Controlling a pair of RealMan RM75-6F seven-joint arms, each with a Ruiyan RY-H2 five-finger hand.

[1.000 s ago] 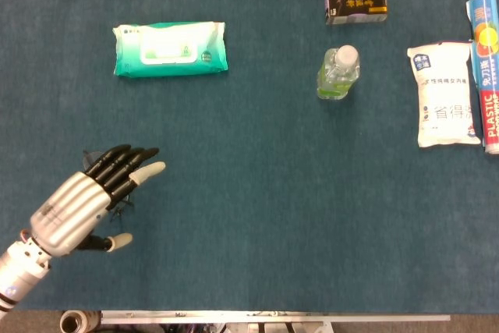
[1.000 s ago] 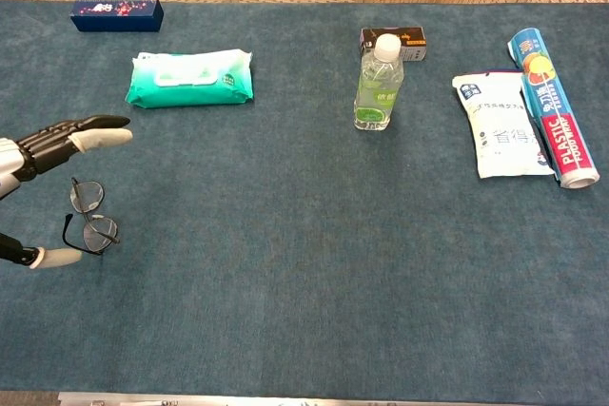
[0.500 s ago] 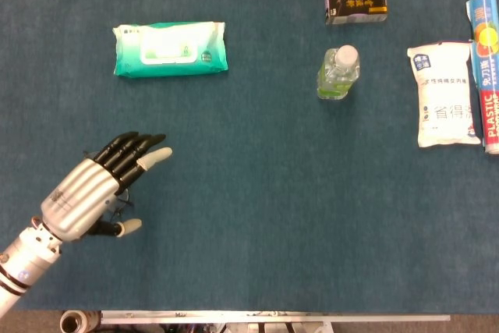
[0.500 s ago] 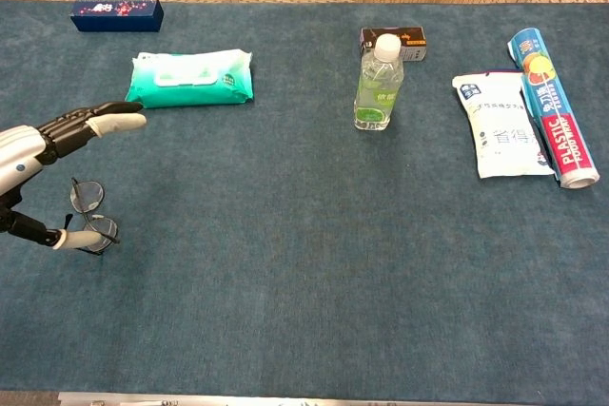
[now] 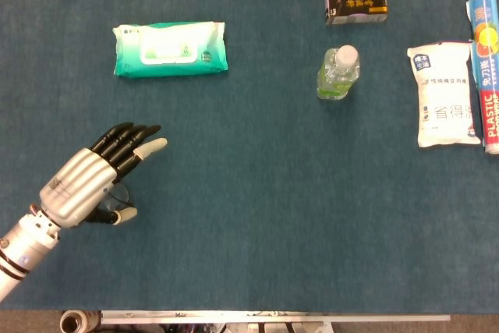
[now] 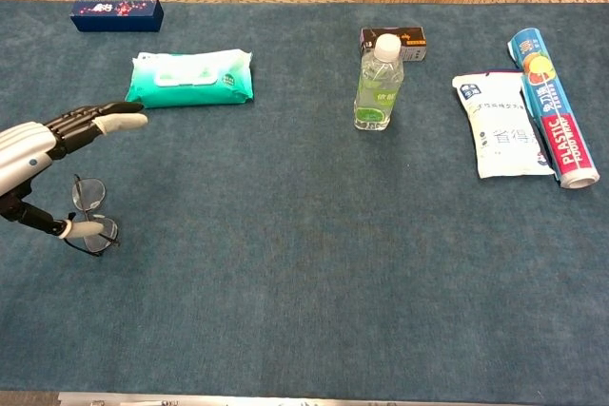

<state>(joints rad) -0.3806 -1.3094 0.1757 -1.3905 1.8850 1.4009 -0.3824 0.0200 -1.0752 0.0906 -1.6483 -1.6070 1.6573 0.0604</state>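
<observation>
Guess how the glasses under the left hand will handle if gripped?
Likely light and fragile: the glasses have a thin wire frame. Probably awkward to pinch, since they lie flat on the table. The left hand hovers over them, fingers spread.

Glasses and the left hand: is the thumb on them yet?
Cannot tell. In the chest view the left hand's thumb tip overlaps the glasses frame, but contact isn't plain.

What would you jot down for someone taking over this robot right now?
Left hand: open, fingers apart, poised over the glasses, thumb low beside the frame; whether it touches is unclear.
Right hand: not in view.
The glasses lie on the blue table, in front of the wipes pack.
Done: hand placed above the glasses.
Left: the glasses are not yet gripped or lifted.
</observation>
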